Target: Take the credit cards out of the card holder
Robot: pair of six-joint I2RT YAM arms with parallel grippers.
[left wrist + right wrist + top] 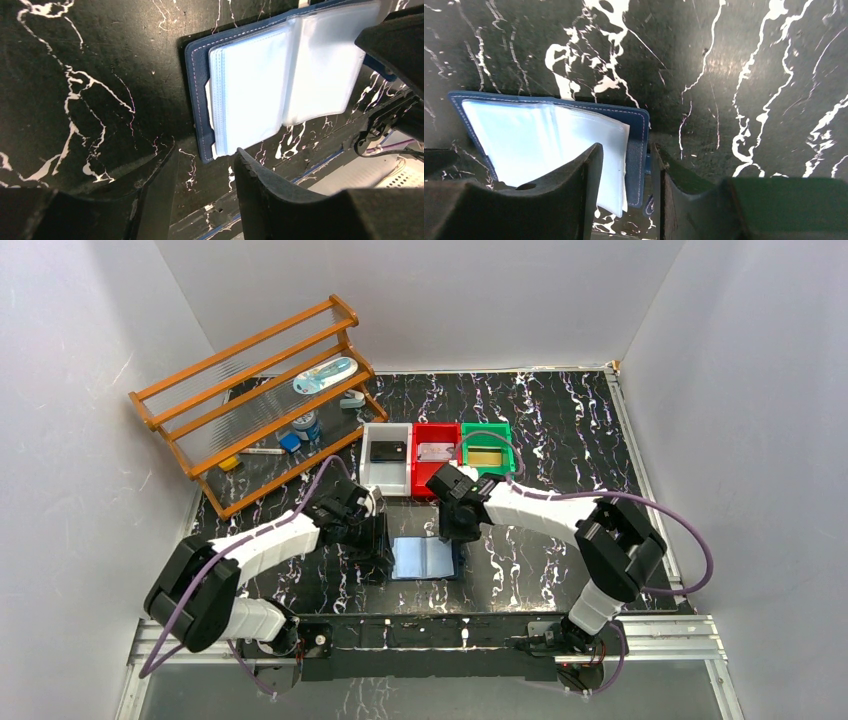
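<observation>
the card holder lies open and flat on the black marbled bench, near its front edge and between the 2 arms. its light blue inside, with clear pockets, faces up, and the navy cover shows as a stitched rim around it.

the left fingers stand apart just beside the holder's left edge. a corner of the holder and bare bench show in the gap between them, and they grip nothing. the right fingers also stand apart, low over the holder's right edge. the navy rim shows in the gap between them. i cannot tell whether they touch it.

behind the holder, 3 small bins stand side by side in a row. of the credit cards, 3 are in view, 1 in each bin. the black card lies in the white bin on the left. the silvery-grey card lies in the red bin in the middle. the gold card lies in the green bin on the right.

a wooden rack stands at the back left of the bench, well apart from the holder, with a few small things on its lower shelves.
</observation>
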